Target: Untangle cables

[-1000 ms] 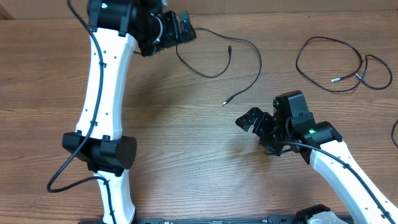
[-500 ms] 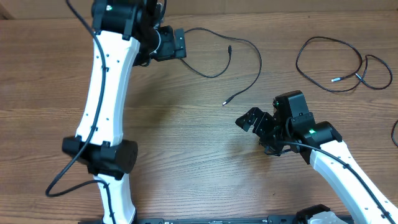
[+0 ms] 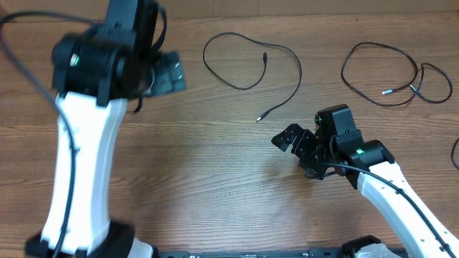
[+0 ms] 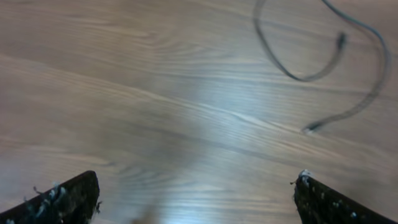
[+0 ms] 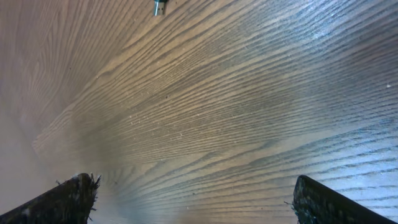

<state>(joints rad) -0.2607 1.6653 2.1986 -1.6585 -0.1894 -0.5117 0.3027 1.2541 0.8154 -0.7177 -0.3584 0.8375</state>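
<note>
Swinging back toward the lower left of the frame, the left claw [image 3: 171, 73] is pulling away from the looped cable [image 3: 299, 70] it was beside a moment ago. Its jaws are standing spread wide, gripping nothing. That cable is lying free at the upper middle of the wooden surface [image 3: 215, 172], one silvery plug pointing down toward the right claw [image 3: 290, 137], which is hovering spread and empty at centre right. Well apart, the second cable [image 3: 416, 69] is curling at the upper right.
</note>
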